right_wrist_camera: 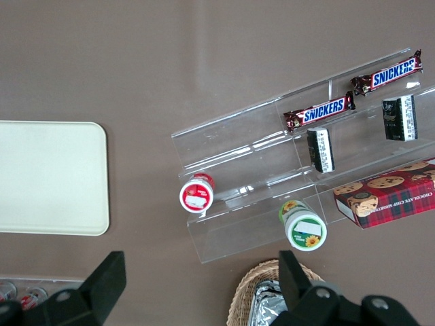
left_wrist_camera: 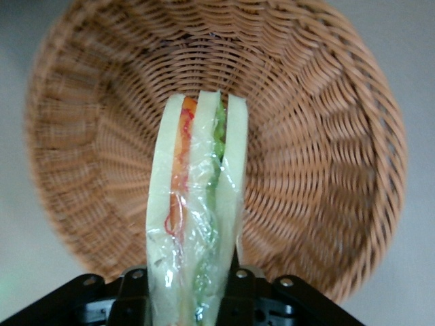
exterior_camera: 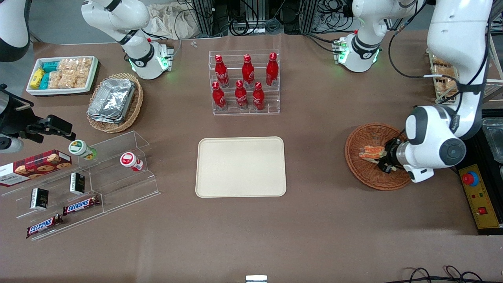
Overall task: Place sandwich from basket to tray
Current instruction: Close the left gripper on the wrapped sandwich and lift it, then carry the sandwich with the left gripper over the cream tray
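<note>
Gripping the sandwich (left_wrist_camera: 197, 224), your pincer (left_wrist_camera: 187, 288) is clamped on it. It hangs above the basket (left_wrist_camera: 326, 170). Tray (exterior_camera: 241, 166) sits apart.

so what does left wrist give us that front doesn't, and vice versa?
Left wrist only: the sandwich's plastic wrap, with orange and green filling layers edge-on between the end effector fingers.

Front only: the tray, bare, lying toward the parked arm's end from the basket, plus the cola bottles.

Both: the sandwich held by the end effector above the basket.

Robot lab: cabling (exterior_camera: 251, 15), emergency-stop box (exterior_camera: 477, 196).
</note>
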Motion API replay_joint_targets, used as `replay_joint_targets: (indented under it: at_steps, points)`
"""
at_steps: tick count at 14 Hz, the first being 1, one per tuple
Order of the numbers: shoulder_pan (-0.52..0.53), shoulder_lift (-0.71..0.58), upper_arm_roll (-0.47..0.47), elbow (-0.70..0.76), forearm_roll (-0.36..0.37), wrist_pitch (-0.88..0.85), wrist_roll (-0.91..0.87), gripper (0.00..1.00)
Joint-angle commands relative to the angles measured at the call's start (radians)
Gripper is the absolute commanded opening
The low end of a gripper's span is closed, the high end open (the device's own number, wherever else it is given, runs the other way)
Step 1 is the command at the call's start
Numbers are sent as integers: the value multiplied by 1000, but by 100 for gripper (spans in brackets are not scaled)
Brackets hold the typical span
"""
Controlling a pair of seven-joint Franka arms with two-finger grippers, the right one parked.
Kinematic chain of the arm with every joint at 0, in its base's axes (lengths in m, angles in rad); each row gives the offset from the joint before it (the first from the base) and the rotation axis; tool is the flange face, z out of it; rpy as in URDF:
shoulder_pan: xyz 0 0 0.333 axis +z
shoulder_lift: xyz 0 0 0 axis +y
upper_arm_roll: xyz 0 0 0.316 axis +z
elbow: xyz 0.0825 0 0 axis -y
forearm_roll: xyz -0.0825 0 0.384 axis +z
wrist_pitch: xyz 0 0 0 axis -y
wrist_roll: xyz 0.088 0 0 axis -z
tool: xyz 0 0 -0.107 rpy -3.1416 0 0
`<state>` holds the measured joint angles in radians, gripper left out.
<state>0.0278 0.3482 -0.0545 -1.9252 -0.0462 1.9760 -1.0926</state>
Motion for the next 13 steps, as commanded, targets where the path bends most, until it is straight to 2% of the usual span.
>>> replay_joint_targets:
  at_steps: [1,3,5,6,9,10,11,13]
  points:
    - [-5,-139,-10,32,-9,-174,181,0]
    - [-12,-190,-36,92,-17,-287,386,0]
    - [-14,-201,-83,161,-93,-354,546,0]
    - [-17,-195,-128,195,-118,-358,554,0]
    - [-34,-167,-261,248,-104,-341,560,0]
    - [-63,-147,-299,255,-75,-313,554,0]
    - [-110,-131,-315,250,-22,-278,537,0]
    - [-216,-57,-317,259,14,-212,525,0]
